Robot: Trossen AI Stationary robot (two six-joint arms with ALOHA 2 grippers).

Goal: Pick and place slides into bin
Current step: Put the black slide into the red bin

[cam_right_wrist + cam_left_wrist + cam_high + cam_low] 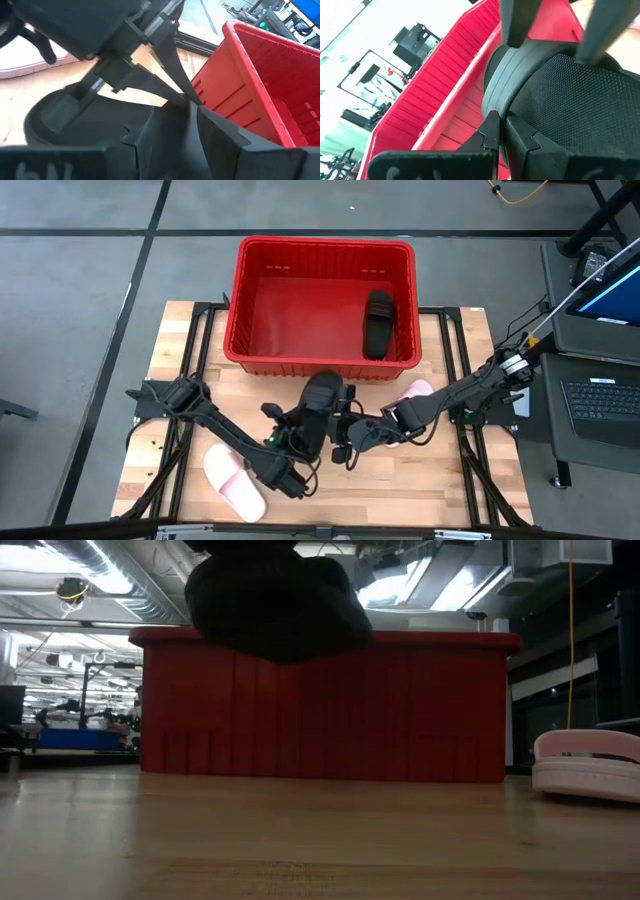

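- The left pincer (318,408) is clenched on a black slide (318,415), lifted clear of the table (420,480) just in front of the bin's near wall; the low view shows the shoe hanging above the wood.
- The right pincer (352,432) sits against the same slide from the right; its fingers (210,135) seem to press on the shoe, but I cannot tell whether they grip.
- To do this step well, I judge the slide must rise above the thick rim before it goes far, then be let go over the bin's open floor, with the right pincer taking it from the left one first.
- The held slide is matte black with a wide textured strap and a ribbed sole edge.
- The bin (325,246) is red with slotted walls; a second black slide (378,323) already lies inside at its right.
- One pink slide (234,482) lies near-left on the table; another (415,392) is at the right, beside the right arm.
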